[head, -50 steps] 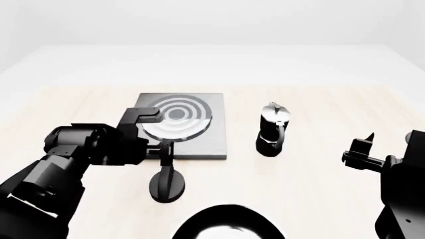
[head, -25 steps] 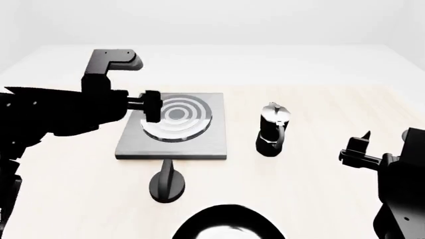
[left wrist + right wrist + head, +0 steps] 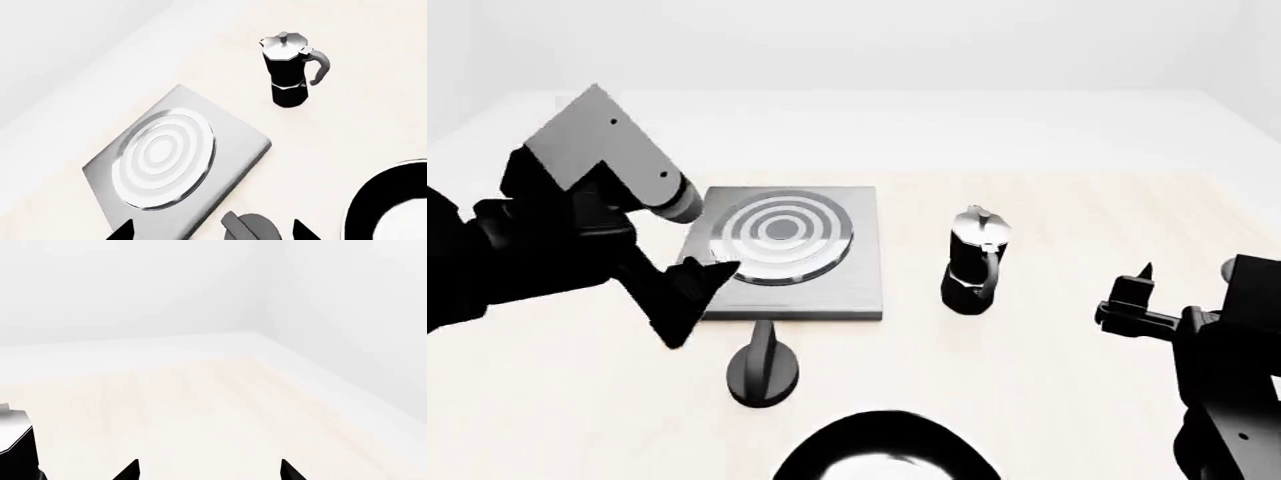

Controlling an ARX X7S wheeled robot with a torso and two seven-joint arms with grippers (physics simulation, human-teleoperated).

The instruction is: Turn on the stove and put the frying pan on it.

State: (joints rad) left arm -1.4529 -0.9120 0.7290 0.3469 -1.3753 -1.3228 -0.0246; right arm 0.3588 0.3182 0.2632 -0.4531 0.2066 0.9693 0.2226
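Observation:
The stove (image 3: 827, 285) is a grey slab with a ring burner, at the table's middle; it also shows in the left wrist view (image 3: 220, 150). Its black ridged knob (image 3: 763, 370) stands in front of it and shows in the left wrist view (image 3: 253, 229). The frying pan (image 3: 888, 450) lies at the near edge, partly cut off; its black rim shows in the left wrist view (image 3: 363, 210). My left gripper (image 3: 694, 300) is open and empty, raised above the stove's front left corner and the knob (image 3: 212, 232). My right gripper (image 3: 1188, 275) is open and empty at the right (image 3: 209, 470).
A black-and-silver moka pot (image 3: 974, 260) stands right of the stove, between it and my right gripper; it also shows in the left wrist view (image 3: 290, 70) and at the edge of the right wrist view (image 3: 17, 440). The pale wooden table (image 3: 1068, 210) extends behind.
My left gripper has left the knob, risen and swung over the stove's front left corner. My right gripper has shifted slightly left.

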